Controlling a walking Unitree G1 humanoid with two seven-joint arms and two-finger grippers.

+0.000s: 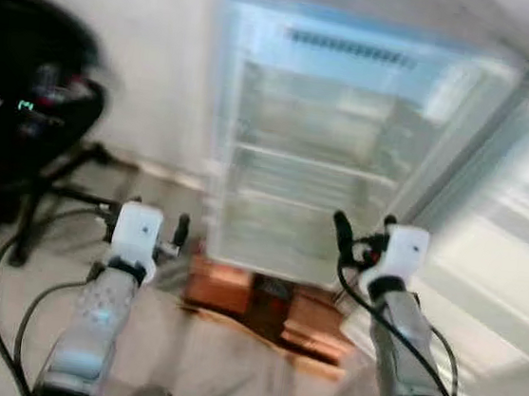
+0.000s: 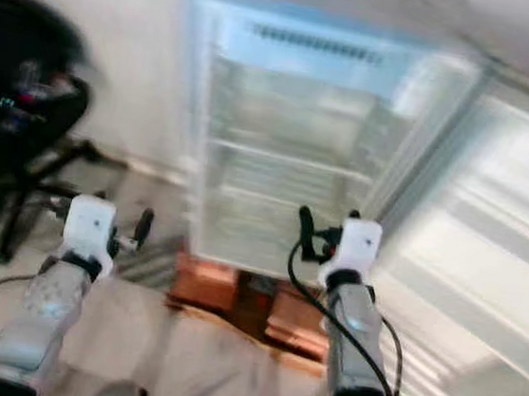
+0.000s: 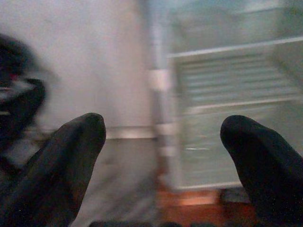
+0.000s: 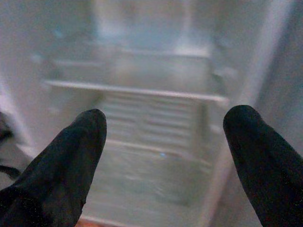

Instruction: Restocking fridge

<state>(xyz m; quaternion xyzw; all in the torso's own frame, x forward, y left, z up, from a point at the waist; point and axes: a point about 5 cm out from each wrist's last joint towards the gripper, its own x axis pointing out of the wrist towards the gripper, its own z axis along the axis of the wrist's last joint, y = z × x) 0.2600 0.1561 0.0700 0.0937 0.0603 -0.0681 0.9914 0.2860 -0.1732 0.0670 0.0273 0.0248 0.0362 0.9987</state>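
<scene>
A small white fridge stands ahead with its door swung wide to the right. Its wire shelves look bare, and the picture is blurred. My left gripper is held up in front of the fridge's lower left corner, open, with nothing between its fingers. In front of the lowest shelf my right gripper is also open and holds nothing, its fingers spread wide. Both are short of the fridge.
The fridge rests on red-brown bricks. A black office chair with spreading legs stands to the left on the pale floor. A white wall lies between chair and fridge.
</scene>
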